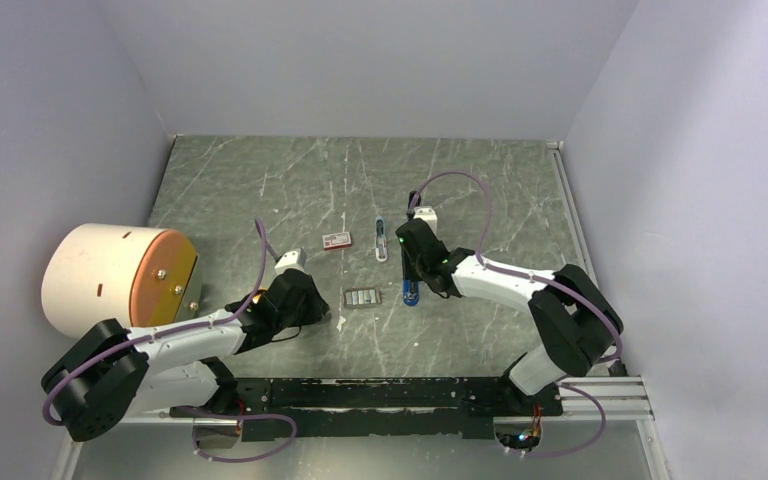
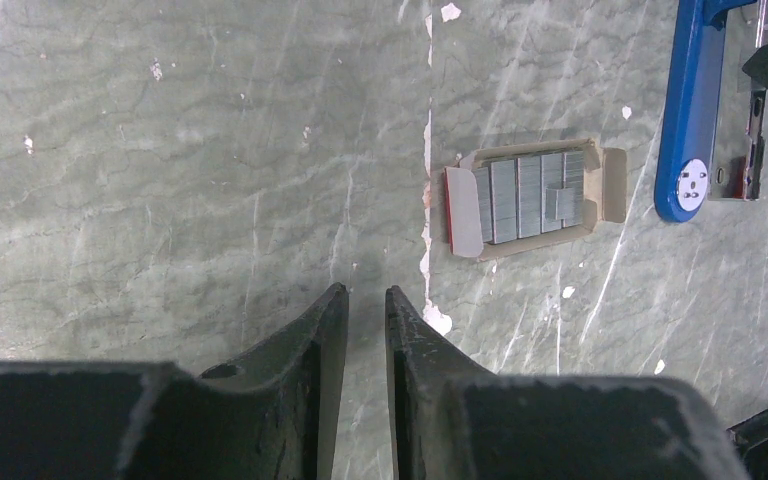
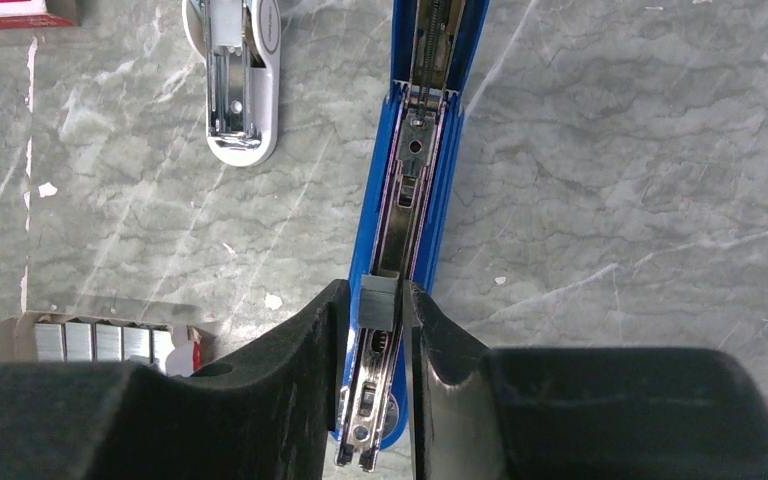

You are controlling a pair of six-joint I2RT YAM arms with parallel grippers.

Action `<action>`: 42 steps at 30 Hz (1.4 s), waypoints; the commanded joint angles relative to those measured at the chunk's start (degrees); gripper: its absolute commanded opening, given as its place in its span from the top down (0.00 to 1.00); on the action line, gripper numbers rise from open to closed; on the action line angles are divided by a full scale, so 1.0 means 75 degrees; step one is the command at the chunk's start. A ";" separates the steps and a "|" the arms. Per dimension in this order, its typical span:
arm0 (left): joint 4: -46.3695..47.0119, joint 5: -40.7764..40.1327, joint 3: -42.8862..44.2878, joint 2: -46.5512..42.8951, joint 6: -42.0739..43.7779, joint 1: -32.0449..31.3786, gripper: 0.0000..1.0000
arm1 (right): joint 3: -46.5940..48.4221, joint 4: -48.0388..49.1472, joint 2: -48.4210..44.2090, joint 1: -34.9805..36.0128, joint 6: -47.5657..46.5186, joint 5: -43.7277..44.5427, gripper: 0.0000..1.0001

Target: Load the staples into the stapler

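Note:
The blue stapler (image 3: 454,60) lies open on the table, its metal magazine rail facing up; it also shows in the top view (image 1: 410,296) and the left wrist view (image 2: 693,100). My right gripper (image 3: 378,292) is shut on a short grey strip of staples (image 3: 379,300), held right over the rail. More staples (image 2: 530,195) lie in an open cardboard tray just left of the stapler (image 1: 363,297). My left gripper (image 2: 366,292) is slightly open and empty, low over bare table left of the tray.
A pale blue-grey piece (image 1: 381,240) and a small red-and-white box (image 1: 337,239) lie to the left of the stapler. A large cream cylinder with an orange face (image 1: 120,275) stands at the left edge. Walls enclose the table.

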 commanded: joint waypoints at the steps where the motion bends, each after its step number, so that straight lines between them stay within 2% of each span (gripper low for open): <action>1: 0.0122 -0.0172 -0.0052 -0.0040 -0.0058 0.0030 0.74 | 0.0186 0.0048 0.0176 0.0019 -0.0084 0.0052 0.72; 9: 0.0129 -0.0175 -0.0070 -0.0036 -0.0043 0.0036 0.74 | 0.0201 0.0079 0.0206 0.0021 -0.0099 0.0002 0.78; 23: 0.0130 -0.0192 -0.0034 -0.0029 -0.0020 0.0036 0.74 | 0.0224 0.0184 -0.0021 0.0066 -0.0193 -0.0030 0.75; 29: 0.0160 -0.0169 -0.0016 0.0006 -0.0020 0.0037 0.74 | 0.0241 0.0148 0.0022 0.0112 -0.0190 0.0017 0.70; 36: 0.0136 -0.0195 -0.0031 -0.0005 -0.0019 0.0036 0.74 | 0.0239 0.0206 -0.0018 0.0153 -0.0208 0.0036 0.76; 39: 0.0132 -0.0192 -0.0049 -0.0029 -0.0037 0.0036 0.74 | 0.0257 0.0155 -0.0065 0.0171 -0.0197 0.0132 0.76; 42: 0.0143 -0.0195 -0.0061 -0.0021 -0.0031 0.0035 0.74 | 0.0271 0.0073 -0.0120 0.0203 -0.0177 0.0292 0.71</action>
